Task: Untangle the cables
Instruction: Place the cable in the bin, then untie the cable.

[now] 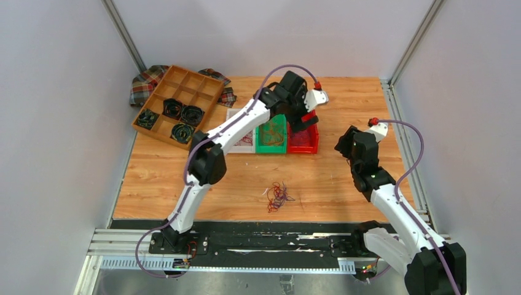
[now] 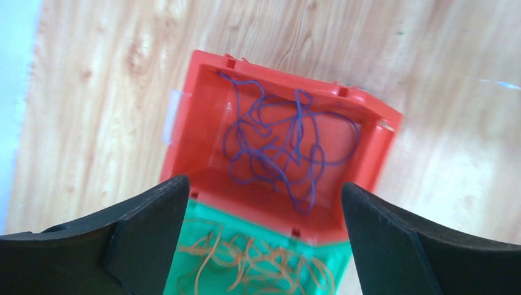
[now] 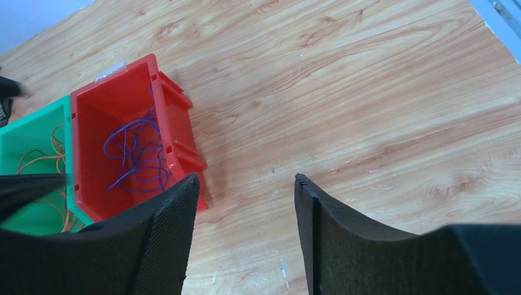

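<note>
A small clump of tangled red, orange and purple cables point(image 1: 278, 196) lies on the wooden table near the front middle. My left gripper point(image 2: 264, 193) is open and empty above the red bin point(image 2: 203, 120), which holds loose purple wires point(image 2: 282, 147). The green bin point(image 2: 258, 233) beside it holds orange wires point(image 2: 246, 264). In the top view the left gripper point(image 1: 303, 120) hovers over the red bin point(image 1: 305, 146). My right gripper point(image 3: 246, 184) is open and empty over bare wood right of the red bin point(image 3: 92, 104); in the top view it point(image 1: 345, 146) sits right of the bins.
A white bin point(image 1: 241, 142) with red wires stands left of the green bin point(image 1: 270, 147). An orange compartment tray point(image 1: 178, 101) with black coiled bundles point(image 1: 183, 131) sits at the back left on a plaid cloth point(image 1: 146, 78). A black rail point(image 1: 258, 239) runs along the front edge.
</note>
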Controlling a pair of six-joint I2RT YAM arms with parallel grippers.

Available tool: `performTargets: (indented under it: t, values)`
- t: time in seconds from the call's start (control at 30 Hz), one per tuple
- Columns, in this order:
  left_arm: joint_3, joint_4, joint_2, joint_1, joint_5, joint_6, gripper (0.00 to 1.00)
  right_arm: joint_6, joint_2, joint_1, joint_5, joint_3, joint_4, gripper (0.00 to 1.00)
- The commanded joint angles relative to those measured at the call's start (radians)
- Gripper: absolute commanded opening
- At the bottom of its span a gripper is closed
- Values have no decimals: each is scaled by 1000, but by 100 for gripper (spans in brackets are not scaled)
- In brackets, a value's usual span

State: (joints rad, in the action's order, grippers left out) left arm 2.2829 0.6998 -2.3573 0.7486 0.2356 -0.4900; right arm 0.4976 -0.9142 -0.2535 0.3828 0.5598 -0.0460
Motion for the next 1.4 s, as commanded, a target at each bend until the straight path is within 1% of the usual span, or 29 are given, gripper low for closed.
performTargets:
  t: [0.0,0.1,0.17,0.27,0.3,0.33,0.43,0.5,0.6,0.7,0.77,0.93,1.1,1.23,1.27,1.33,1.37]
  values:
    - [-14,163,235,5,53,-28,98,-22,14,13,-30,42,25,60]
    - [-164,233,389,5,109,-66,98,-25,12,14,-52,43,34,64]
    - [-314,249,497,5,168,-99,98,-25,8,14,-72,38,42,66]
    - [-553,253,623,8,267,-152,98,-15,5,12,-106,29,57,67]
    - [-640,253,649,12,286,-164,99,-10,5,11,-122,21,57,67]
    - [-695,253,665,17,302,-176,100,-6,6,11,-136,16,55,66]
    - [-798,252,660,41,321,-201,91,9,8,3,-150,-8,55,65]
    - [-808,251,621,55,322,-195,88,18,11,-2,-168,-23,50,63]
    - [-773,241,542,60,322,-156,82,27,7,-30,-211,-39,43,60]
    - [-774,170,501,60,326,-126,81,28,5,-75,-198,-51,70,61]
    - [-784,116,491,61,353,-130,81,42,26,-85,-194,-74,77,61]
    - [-746,107,428,89,379,-235,80,77,78,-89,-203,-126,99,60]
    - [-740,107,382,109,421,-394,78,74,126,-90,-187,-125,139,55]
    - [-722,138,356,119,441,-478,75,73,151,-90,-178,-115,161,54]
    - [-716,146,351,120,446,-490,73,74,155,-90,-177,-114,165,54]
    - [-705,147,339,121,448,-495,65,75,159,-89,-172,-113,170,53]
    - [-698,147,333,121,448,-494,57,76,161,-89,-172,-115,172,53]
